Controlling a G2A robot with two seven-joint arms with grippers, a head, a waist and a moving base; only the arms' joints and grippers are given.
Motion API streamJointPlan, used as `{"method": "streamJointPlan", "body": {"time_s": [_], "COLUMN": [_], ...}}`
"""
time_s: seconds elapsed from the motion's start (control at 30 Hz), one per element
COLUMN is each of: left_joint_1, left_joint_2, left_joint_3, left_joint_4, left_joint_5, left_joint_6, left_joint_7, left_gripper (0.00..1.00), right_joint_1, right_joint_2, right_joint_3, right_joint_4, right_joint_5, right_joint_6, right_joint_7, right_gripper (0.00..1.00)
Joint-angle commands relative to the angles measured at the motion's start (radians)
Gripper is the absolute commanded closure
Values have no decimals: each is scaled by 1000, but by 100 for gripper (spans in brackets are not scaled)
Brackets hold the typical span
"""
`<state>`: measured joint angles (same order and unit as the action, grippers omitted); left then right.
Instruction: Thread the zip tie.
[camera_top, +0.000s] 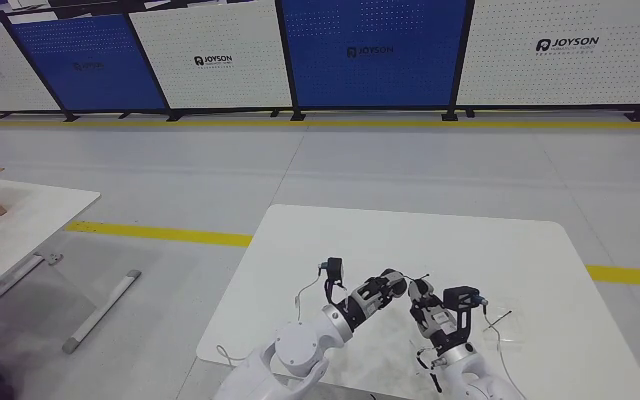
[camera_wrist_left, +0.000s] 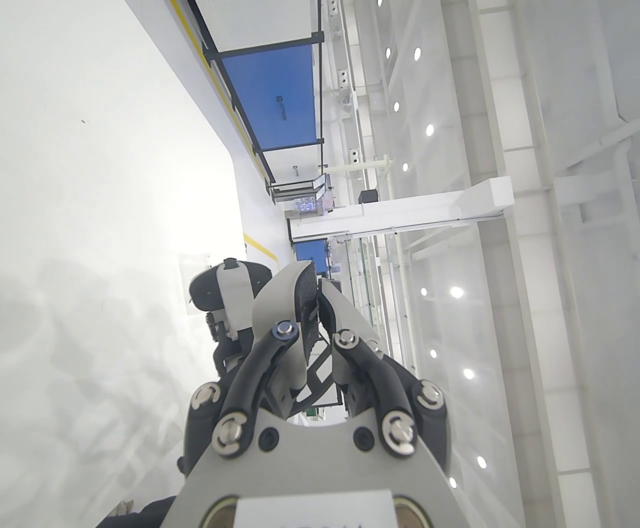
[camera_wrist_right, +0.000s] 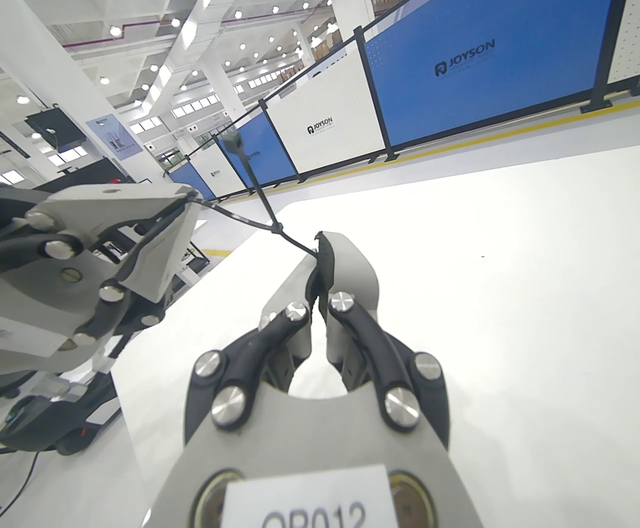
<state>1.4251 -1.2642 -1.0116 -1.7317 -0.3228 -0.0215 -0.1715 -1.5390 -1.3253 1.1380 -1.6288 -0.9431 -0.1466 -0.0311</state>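
right pincer (camera_wrist_right: 320, 250) closed, pads pressed together, nipping one end of the black zip tie (camera_wrist_right: 255, 187) right at its tips. from those tips the strap runs a short way out to a small junction, and from there one length rises upright to the square head, up in the air beyond the pincer. a second length leaves the same junction sideways and goes into the tips of the left pincer (camera_wrist_right: 191, 199), which is closed on it too. (whether the strap passes through anything at the junction or merely crosses there, cannot tell.) in its own wrist view the left pincer (camera_wrist_left: 316, 290) has both fingers (camera_wrist_left: 287, 300) shut tight against each other, with the right pincer's fingers just beyond and beside them. from above, the two pincers meet nearly tip to tip, left (camera_top: 398, 282) and right (camera_top: 418, 292), the tie held between them, clear of the white tabletop (camera_top: 350, 240) below. a thin dark strip (camera_top: 498, 319) lies flat on the tabletop beside the right arm, behind the right pincer and apart from it; too small to identify.
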Motion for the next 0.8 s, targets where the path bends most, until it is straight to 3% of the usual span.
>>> {"method": "streamJointPlan", "body": {"time_s": [0.0,0.27,0.3,0.33,0.4,0.53,0.77], "left_joint_1": [2,6,5,4,2,-1,-3], "left_joint_2": [0,1,1,1,0,-1,-2], "left_joint_3": [-1,-5,-5,-5,-5,-3,0], "left_joint_4": [-2,-8,-7,-5,-2,2,5], "left_joint_5": [-2,-3,-3,-3,-4,-4,1], "left_joint_6": [-3,-6,-5,-3,-1,2,6], "left_joint_7": [-1,-2,-1,0,2,5,7], "left_gripper": [100,100,100,100,100,100,100], "right_joint_1": [1,5,5,4,2,0,-1], "right_joint_2": [0,0,0,1,1,2,1], "right_joint_3": [-1,-4,-3,-2,-2,-1,-2], "right_joint_4": [1,8,7,6,3,0,-11], "right_joint_5": [-1,2,1,-1,-4,-5,-6], "right_joint_6": [0,-15,-17,-19,-19,-15,-5], "right_joint_7": [1,11,13,14,15,14,14], "right_gripper": [100,98,80,71,66,65,73]}}
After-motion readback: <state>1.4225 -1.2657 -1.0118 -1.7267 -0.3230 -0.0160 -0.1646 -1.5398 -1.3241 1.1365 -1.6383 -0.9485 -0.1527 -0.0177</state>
